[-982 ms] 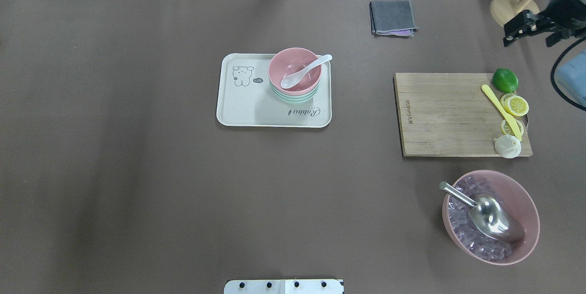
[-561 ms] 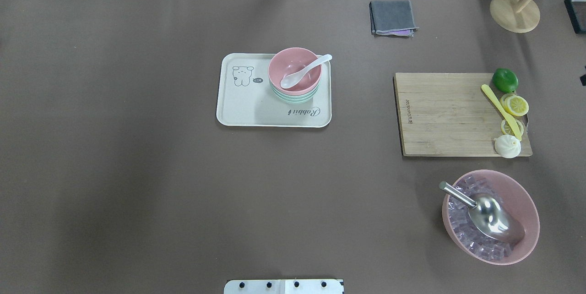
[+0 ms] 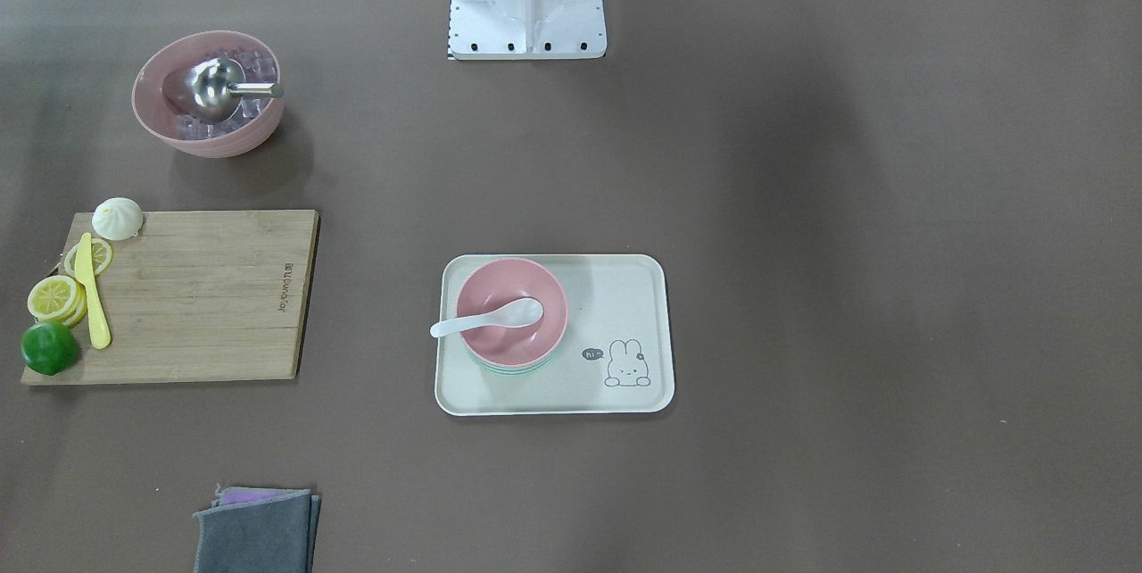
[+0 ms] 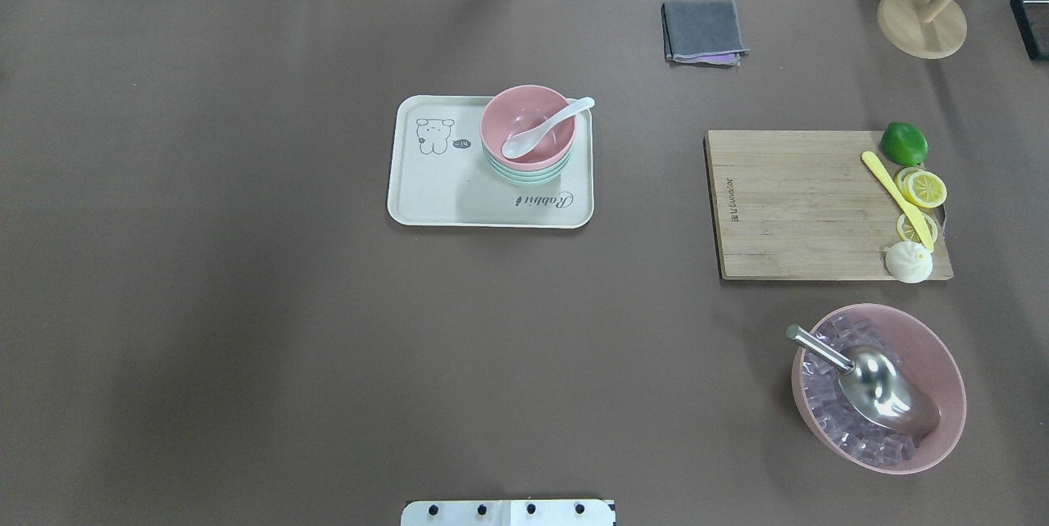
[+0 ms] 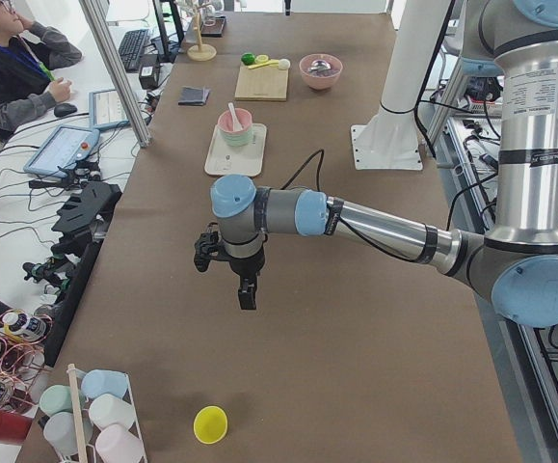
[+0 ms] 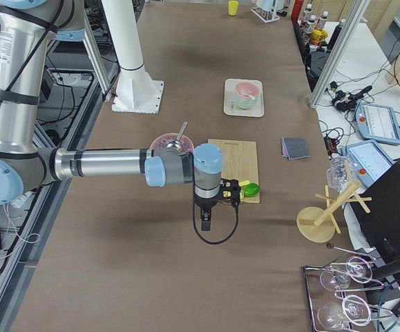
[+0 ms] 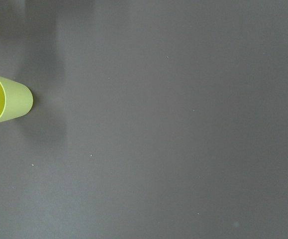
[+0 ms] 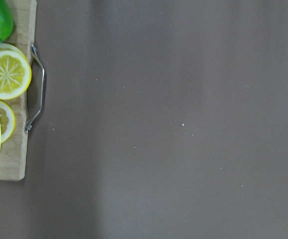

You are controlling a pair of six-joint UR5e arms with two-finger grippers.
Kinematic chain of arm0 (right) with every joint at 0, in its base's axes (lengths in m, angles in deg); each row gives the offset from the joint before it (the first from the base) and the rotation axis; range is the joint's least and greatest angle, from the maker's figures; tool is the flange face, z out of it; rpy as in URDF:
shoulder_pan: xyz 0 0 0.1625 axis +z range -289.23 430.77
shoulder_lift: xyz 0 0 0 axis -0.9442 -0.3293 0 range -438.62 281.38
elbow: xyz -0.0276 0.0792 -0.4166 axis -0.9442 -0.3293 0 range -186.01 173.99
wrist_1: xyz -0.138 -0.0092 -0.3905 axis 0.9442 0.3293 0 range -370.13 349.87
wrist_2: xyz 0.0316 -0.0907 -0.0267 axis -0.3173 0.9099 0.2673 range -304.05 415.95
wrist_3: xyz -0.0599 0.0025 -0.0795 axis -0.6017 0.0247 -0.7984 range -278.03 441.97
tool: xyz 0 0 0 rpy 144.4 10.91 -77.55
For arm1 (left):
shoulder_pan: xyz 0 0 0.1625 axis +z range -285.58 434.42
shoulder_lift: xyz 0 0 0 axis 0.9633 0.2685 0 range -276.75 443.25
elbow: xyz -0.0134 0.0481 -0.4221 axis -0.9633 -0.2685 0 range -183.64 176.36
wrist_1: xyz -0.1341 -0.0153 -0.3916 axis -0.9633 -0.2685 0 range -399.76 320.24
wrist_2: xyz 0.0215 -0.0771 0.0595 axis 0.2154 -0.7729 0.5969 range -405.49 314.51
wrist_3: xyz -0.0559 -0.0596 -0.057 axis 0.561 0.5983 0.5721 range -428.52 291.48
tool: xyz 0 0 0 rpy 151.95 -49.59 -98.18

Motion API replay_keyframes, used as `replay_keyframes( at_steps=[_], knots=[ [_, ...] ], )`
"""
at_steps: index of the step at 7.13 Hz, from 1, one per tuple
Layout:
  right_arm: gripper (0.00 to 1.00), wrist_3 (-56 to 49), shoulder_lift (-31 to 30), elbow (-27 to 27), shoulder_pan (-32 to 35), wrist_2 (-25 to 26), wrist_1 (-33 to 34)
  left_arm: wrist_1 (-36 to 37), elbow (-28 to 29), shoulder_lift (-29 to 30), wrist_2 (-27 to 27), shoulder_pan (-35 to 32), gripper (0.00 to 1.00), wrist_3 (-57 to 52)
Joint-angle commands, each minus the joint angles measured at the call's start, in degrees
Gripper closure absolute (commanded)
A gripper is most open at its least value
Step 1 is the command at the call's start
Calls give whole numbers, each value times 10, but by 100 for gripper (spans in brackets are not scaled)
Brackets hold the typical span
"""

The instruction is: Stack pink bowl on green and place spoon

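The brown counter (image 4: 246, 305) filled every view, and the two arms were moving over its bare ends. The left end effector (image 5: 247, 297) hung low in the middle of the left side view and the right end effector (image 6: 205, 221) hung at the centre of the right side view. Whether either set of fingers was apart or together could not be told from those angles. At the right of the overhead view lay the cutting board (image 4: 795, 206), with a burned-in brand near its left edge that looked like "Joyoung". The cream tray (image 4: 442, 194) sat just above centre, with "Rabbit" in script along its lower edge and a drawn rabbit with a "hi~" bubble. In the tray's upper right corner the pink bowl (image 4: 512, 115) was nested in the green bowl (image 4: 524, 178), of which only a rim showed. The white spoon (image 4: 547, 124) lay inside, its handle overhanging the rim toward the upper right, so the task looked finished. The bowls looked light, stiff and smooth, best pinched at the rim. The spoon looked glossy, slippery and perhaps chippable, and its jutting handle was the obvious place to take it.
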Motion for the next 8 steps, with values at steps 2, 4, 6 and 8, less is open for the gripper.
replay_keyframes(
  at_steps=[2,4,6,8],
  knots=[
    [0,-10,-75,-11,35,-55,-75,-4,33,-29,-3,-40,2,-84],
    [0,-9,-65,-15,33,-56,-70,-6,37,-50,-16,-41,1,-85],
    [0,-9,-61,-14,32,-55,-69,-87,35,-90,-52,-52,2,-79],
    [0,-8,-32,-11,29,-46,-4,-89,32,-84,-63,-51,2,-81]
  ],
)
